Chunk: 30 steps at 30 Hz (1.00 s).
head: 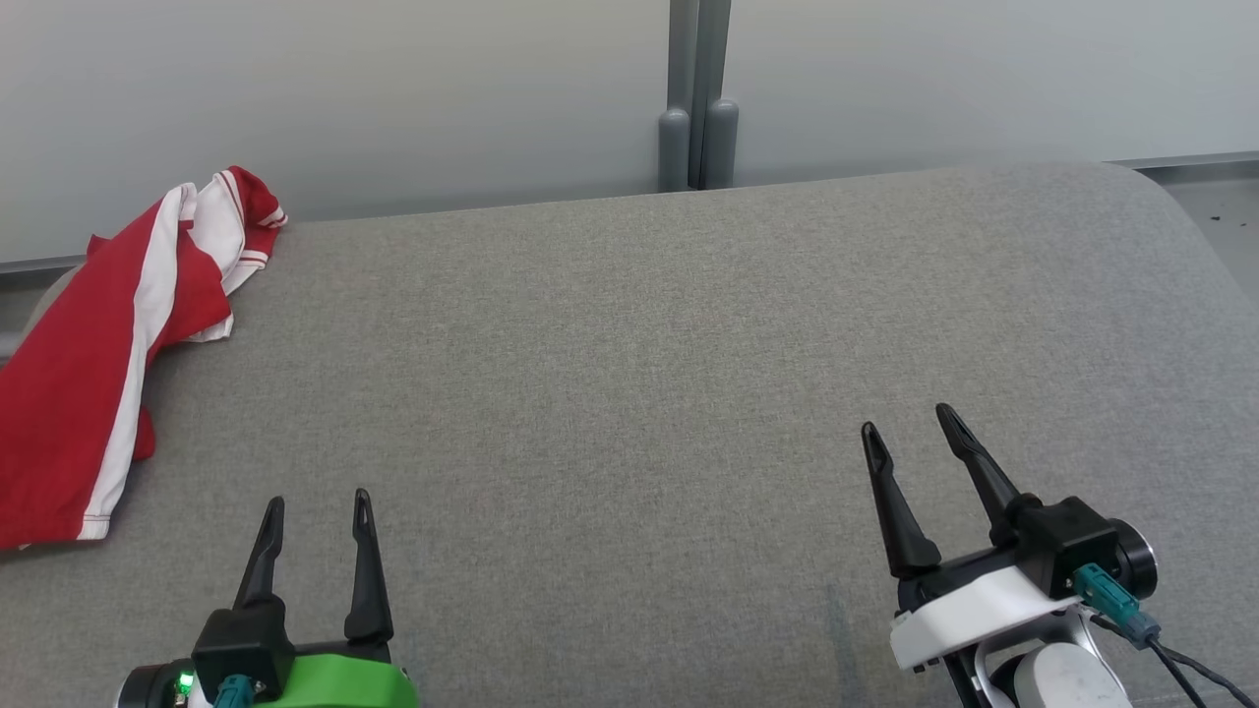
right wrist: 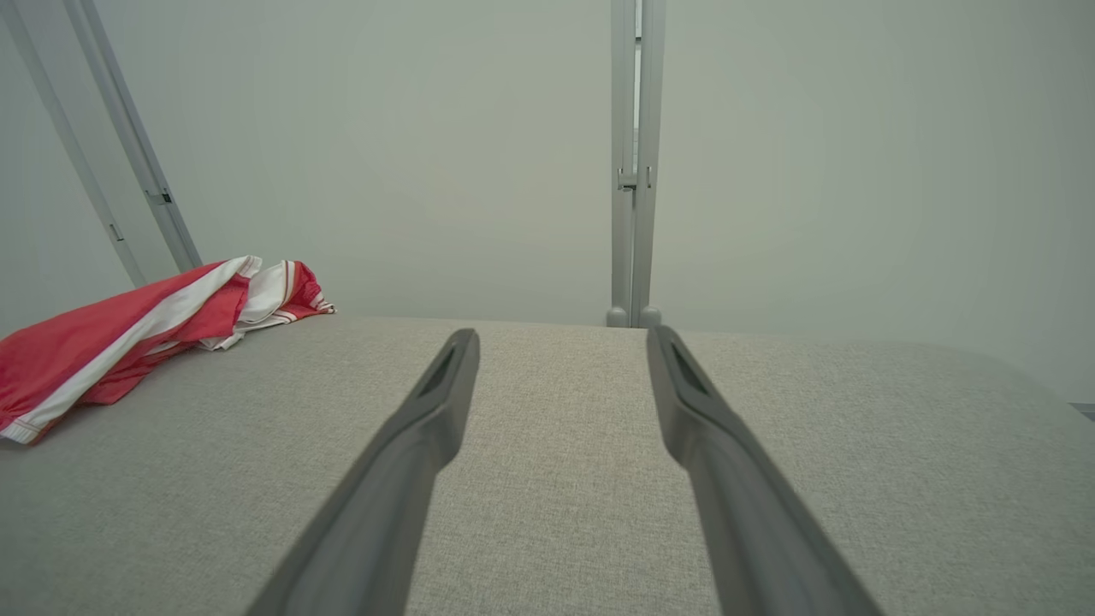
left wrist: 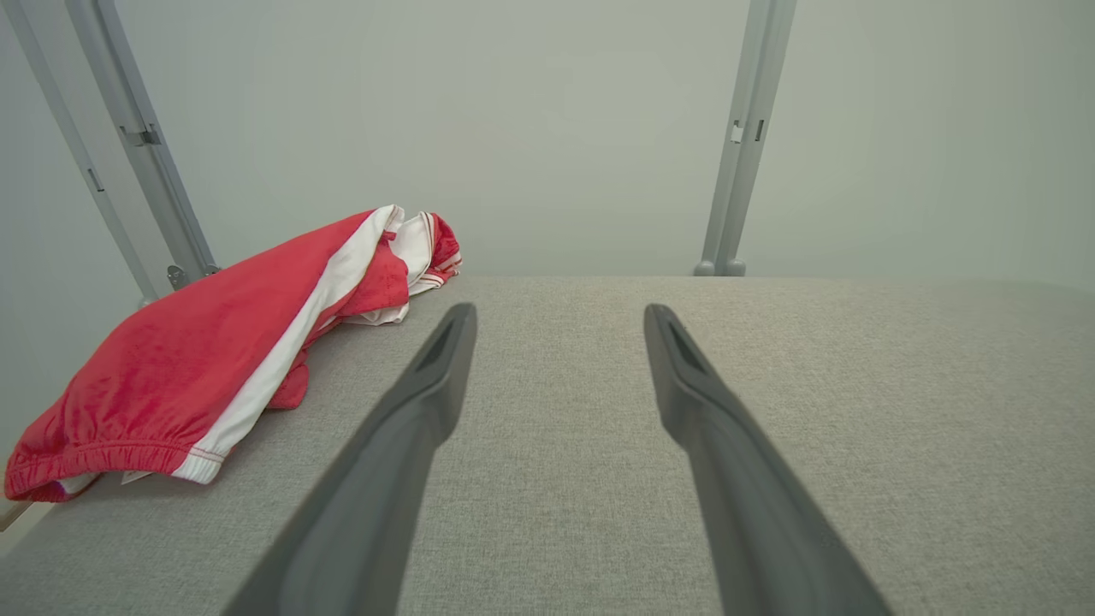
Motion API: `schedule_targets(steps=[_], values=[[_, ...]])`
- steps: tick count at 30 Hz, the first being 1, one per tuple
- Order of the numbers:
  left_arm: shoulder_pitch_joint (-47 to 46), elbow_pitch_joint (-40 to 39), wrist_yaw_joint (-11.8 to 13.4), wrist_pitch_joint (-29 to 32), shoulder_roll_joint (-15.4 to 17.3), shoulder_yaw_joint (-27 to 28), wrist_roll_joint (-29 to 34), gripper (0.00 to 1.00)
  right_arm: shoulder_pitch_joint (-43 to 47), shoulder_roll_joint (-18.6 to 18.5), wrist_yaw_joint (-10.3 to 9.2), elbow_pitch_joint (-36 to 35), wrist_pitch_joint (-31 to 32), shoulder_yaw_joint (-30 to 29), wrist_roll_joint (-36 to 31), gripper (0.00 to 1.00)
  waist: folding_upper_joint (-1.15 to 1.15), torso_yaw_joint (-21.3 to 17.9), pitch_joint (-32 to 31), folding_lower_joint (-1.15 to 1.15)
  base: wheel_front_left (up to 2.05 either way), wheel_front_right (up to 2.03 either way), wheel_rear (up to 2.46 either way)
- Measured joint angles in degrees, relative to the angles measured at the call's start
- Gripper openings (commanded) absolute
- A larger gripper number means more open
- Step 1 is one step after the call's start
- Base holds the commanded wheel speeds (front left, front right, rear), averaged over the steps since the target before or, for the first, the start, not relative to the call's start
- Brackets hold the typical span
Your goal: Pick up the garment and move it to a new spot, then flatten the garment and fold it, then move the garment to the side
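The garment is red with white stripes and lies crumpled at the far left edge of the grey padded surface. It also appears at the left in the left wrist view, garment, and in the right wrist view, garment. My left gripper hovers open near the front edge, to the right of the garment and apart from it, with nothing between its fingers. My right gripper stands open at the lower right, far from the garment, also holding nothing.
A pale wall with a grey upright post runs along the back of the surface. The surface's right end is rounded, with floor beyond it. Slanted grey frame bars stand behind the garment.
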Motion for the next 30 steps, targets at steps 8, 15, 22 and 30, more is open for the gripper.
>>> schedule_targets(steps=[8,15,22,30], values=[[0.52,0.26,0.1,-0.29,-0.19,0.02,1.51,1.0,0.42,-0.03,0.0,-0.04,-0.51,0.1,-1.21,1.0,0.0,-0.06,-0.09,0.0,0.0,0.0,0.0],[0.52,0.89,0.08,-0.34,-0.31,0.21,1.38,1.0,0.46,-0.03,0.0,0.41,-0.51,-0.2,-0.87,1.0,0.0,0.0,-0.09,0.0,0.0,0.0,0.0],[0.52,1.05,0.08,-0.34,-0.36,0.27,1.15,1.0,0.46,-0.03,0.0,0.44,-0.51,-0.19,-0.8,1.0,0.0,0.03,-0.19,0.0,0.0,0.0,0.0],[0.52,1.11,-0.1,-0.34,-0.41,0.34,0.97,1.0,0.46,-0.03,0.0,0.52,-0.51,-0.29,-0.73,1.0,0.0,0.13,-0.2,0.0,0.0,0.0,0.0]])
